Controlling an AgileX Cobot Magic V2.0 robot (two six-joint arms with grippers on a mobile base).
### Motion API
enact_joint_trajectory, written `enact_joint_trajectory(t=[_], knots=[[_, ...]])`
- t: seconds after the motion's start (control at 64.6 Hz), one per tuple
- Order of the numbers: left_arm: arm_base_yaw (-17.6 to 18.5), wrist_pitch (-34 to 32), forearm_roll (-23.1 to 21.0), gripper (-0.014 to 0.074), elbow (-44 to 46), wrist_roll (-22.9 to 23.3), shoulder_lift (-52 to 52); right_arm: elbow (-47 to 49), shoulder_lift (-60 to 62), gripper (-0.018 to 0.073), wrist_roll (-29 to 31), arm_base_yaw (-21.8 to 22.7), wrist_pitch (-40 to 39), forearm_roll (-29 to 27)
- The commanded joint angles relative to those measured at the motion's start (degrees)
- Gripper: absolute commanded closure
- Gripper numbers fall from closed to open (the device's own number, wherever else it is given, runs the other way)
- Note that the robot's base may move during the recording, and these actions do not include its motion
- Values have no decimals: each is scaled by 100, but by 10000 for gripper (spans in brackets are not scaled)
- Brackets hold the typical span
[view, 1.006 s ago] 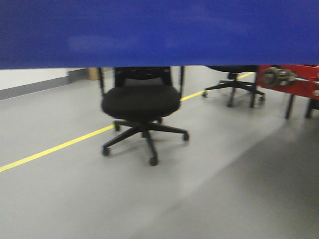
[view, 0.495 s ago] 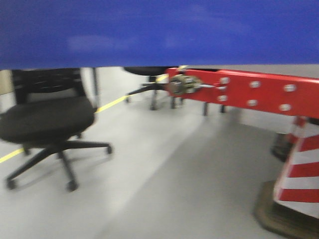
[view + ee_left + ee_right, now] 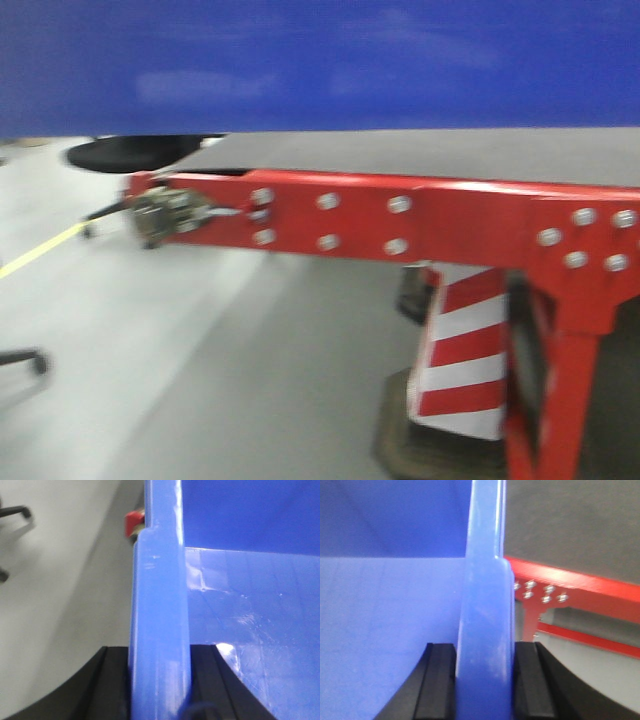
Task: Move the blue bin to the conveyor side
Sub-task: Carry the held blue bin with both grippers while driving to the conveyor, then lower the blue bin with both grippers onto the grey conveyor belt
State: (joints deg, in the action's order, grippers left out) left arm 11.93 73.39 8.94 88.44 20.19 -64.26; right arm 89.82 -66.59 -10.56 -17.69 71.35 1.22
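Blue fills the top of your front view: the blue bin [image 3: 320, 65] stretches edge to edge. Right under its lower edge sits the conveyor [image 3: 480, 215], dark grey belt [image 3: 450, 155] over a red frame [image 3: 330, 215] studded with silver bolts. That view is blurred, so you cannot tell whether the bin hangs over the belt or just short of it.

Check your left wrist view. The left gripper [image 3: 160, 680] is clenched on the bin's left wall, a black finger [image 3: 112, 680] pressed against the outer face and the other on the inner face, with the thick rim standing up between them. Grey floor [image 3: 60, 590] lies beyond, and a chair leg [image 3: 15, 512] pokes in at the top corner.

Over to your right wrist view and it's the mirror picture. The right gripper [image 3: 485, 680] is clamped on the right wall, one black finger [image 3: 437, 680] on each side. Only this view puts the conveyor just past the bin's right wall, bolts and belt in plain sight.

Only the front view gives you the red-and-white striped cone [image 3: 465, 350] under the frame and a yellow line [image 3: 35, 250] on the floor at left.
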Motion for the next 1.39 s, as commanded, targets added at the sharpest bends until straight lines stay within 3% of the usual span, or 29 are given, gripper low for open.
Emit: enact_joint_trajectory(t=[0.0,1.378], knots=[[39,-451,86,615,80,2,113,77,120,647,46,-6,-494,106],[39,-451,86,615,80,2,113,77,120,647,46,-6,-494,106]])
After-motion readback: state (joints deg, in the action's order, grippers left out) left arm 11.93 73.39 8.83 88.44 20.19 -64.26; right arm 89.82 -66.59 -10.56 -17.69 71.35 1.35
